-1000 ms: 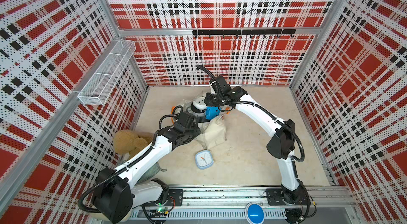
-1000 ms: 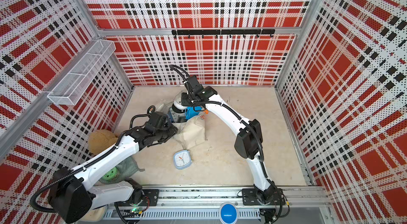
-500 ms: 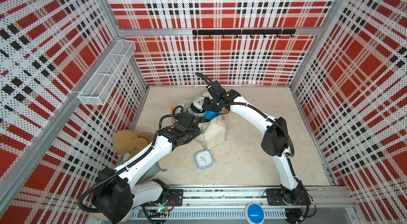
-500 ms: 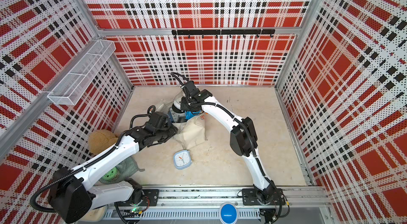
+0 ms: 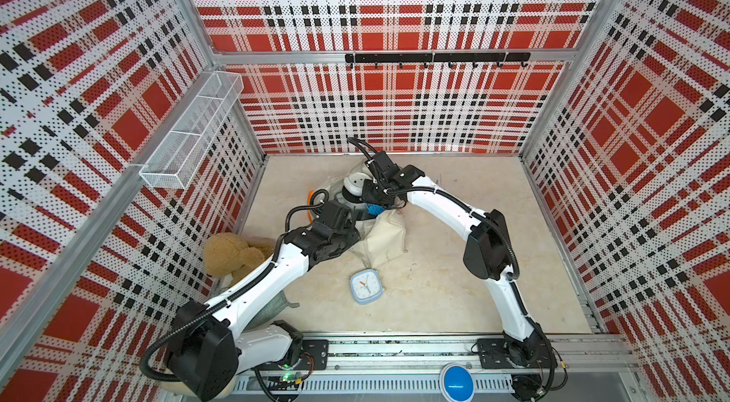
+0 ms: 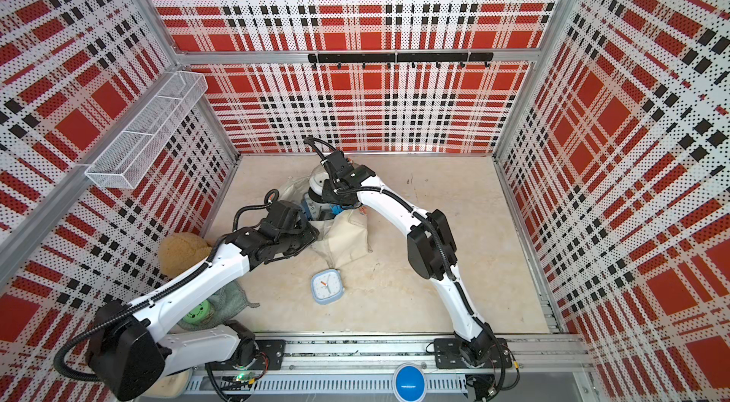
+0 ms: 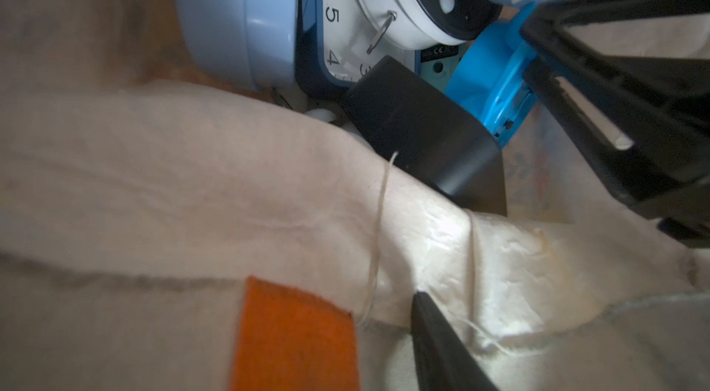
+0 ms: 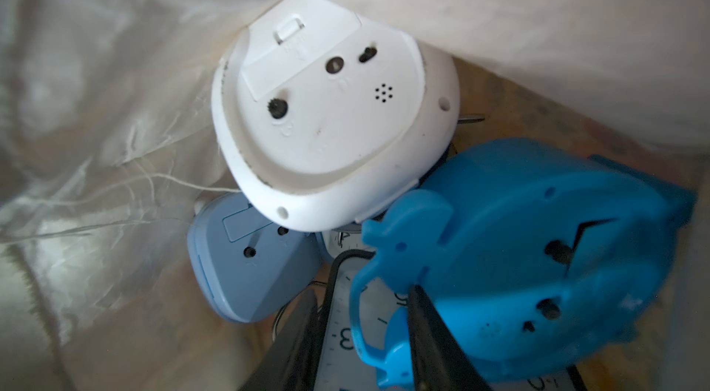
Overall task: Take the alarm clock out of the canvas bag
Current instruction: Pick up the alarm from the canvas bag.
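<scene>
The cream canvas bag [image 5: 385, 238] [image 6: 347, 238] lies slumped mid-table with its mouth facing the back. My left gripper [image 5: 356, 221] [image 7: 361, 316] is part open at the bag's rim cloth [image 7: 192, 185] beside an orange strap [image 7: 292, 331]; only one finger shows. My right gripper [image 5: 375, 203] [image 8: 361, 327] reaches into the mouth and is part open around the carry handle of a bright blue alarm clock [image 8: 518, 254] [image 7: 488, 62]. A white round clock [image 8: 330, 120] [image 5: 352, 182], a pale blue clock [image 8: 246, 262] and a black-framed clock [image 7: 338, 24] also lie inside.
A light blue square clock [image 5: 366, 286] [image 6: 327, 286] lies face up on the table in front of the bag. A tan plush bear [image 5: 229, 254] and a grey-green cloth [image 6: 233, 301] sit by the left wall. A wire basket [image 5: 189, 135] hangs on that wall.
The right arm's wrist has shifted down into the bag's mouth, so less of the bright blue clock shows from above. The left arm has not moved.
</scene>
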`<state>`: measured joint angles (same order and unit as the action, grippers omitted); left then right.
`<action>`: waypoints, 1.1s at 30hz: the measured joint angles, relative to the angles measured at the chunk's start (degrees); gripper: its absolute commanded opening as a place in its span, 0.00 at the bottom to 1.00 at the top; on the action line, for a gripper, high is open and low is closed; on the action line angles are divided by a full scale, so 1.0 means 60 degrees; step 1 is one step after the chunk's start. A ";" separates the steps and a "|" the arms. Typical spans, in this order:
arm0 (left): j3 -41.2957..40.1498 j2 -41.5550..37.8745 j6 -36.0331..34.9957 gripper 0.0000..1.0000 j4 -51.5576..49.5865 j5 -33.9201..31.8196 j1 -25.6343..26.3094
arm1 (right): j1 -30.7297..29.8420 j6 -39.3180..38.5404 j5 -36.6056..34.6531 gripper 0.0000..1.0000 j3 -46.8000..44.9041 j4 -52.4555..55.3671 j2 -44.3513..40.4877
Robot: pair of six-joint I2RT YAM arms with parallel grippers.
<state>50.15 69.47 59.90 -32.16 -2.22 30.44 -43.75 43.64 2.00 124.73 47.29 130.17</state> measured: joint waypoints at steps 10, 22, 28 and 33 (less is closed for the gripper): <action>0.0000 0.0000 -0.0026 0.48 0.0000 0.0000 0.0000 | -0.0160 0.0066 -0.0386 0.40 0.0000 -0.0025 0.0011; 0.0000 -0.0073 -0.0029 0.48 0.0007 0.0000 0.0000 | -0.0714 -0.0342 -0.1151 0.38 0.0404 0.0419 0.0044; -0.0015 -0.0127 -0.0029 0.48 0.0015 0.0000 0.0000 | -0.0863 -0.0455 -0.1701 0.40 0.0790 0.0572 0.0044; -0.0069 -0.0215 -0.0029 0.48 0.0051 0.0000 -0.0004 | -0.0871 -0.0441 -0.1934 0.40 0.0856 0.0688 0.0055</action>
<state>49.74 68.18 59.72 -31.86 -2.22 30.41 -48.97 40.99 -9.61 129.86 51.42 130.50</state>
